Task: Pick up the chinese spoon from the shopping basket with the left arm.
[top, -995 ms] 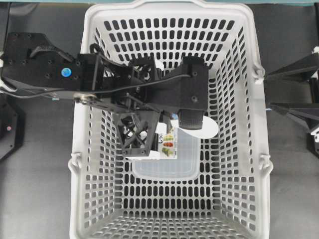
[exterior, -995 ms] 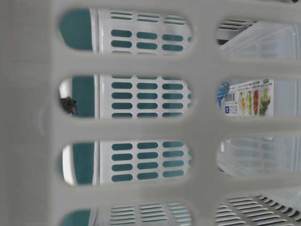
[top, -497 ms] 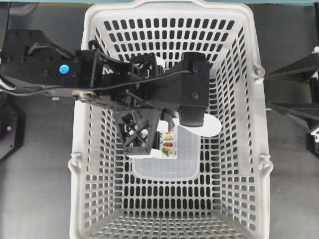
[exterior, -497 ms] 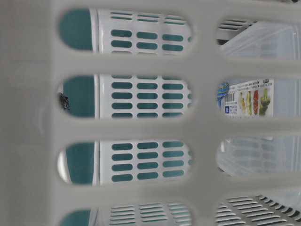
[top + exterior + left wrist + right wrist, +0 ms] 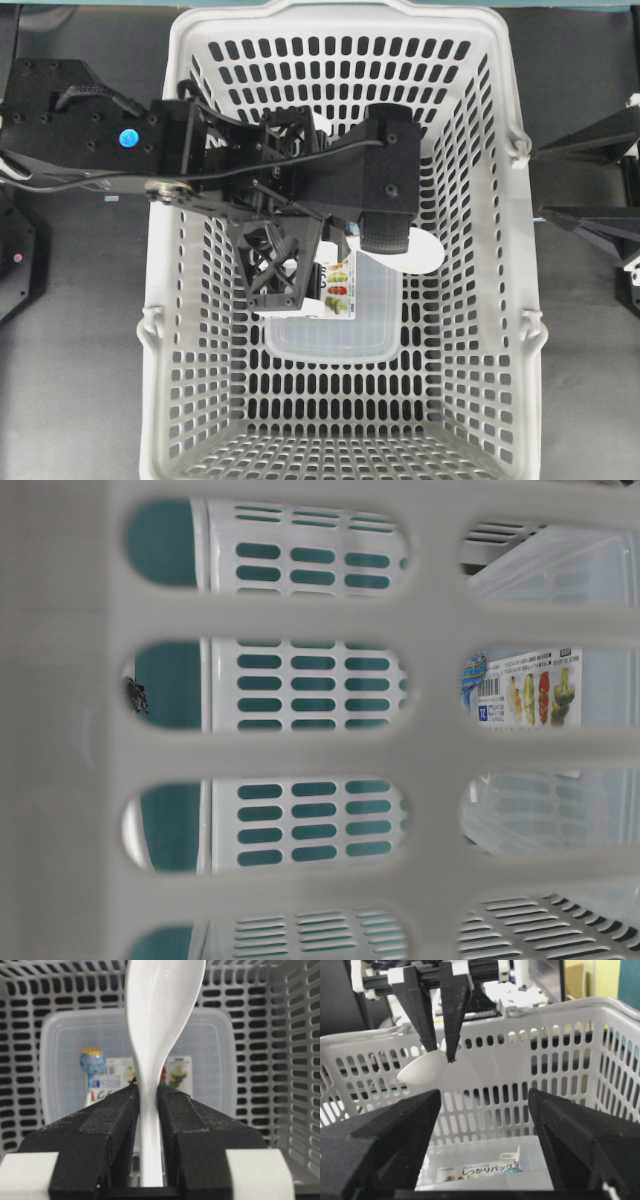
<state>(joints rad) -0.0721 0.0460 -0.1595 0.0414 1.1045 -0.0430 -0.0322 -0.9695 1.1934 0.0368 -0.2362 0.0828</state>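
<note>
My left gripper [image 5: 148, 1091] is shut on the handle of the glossy white chinese spoon [image 5: 162, 1005]. It holds the spoon in the air inside the light-grey shopping basket [image 5: 165, 300], bowl to the right. In the right wrist view the left gripper [image 5: 441, 1055] points down with the spoon bowl [image 5: 422, 1067] sticking out sideways, well above the basket floor. From overhead only the bowl [image 5: 427, 252] shows past the wrist. My right gripper [image 5: 482, 1105] is open and empty, outside the basket's right wall [image 5: 545, 180].
A clear rectangular plastic container [image 5: 340, 325] with a colourful label lies on the basket floor under the spoon; it also shows in the left wrist view [image 5: 215, 1060] and the right wrist view [image 5: 485, 1160]. The basket's slotted wall [image 5: 60, 730] fills the table-level view.
My left arm has shifted slightly up and back with the spoon in its grip, mostly in the first half second. The right arm has not moved.
</note>
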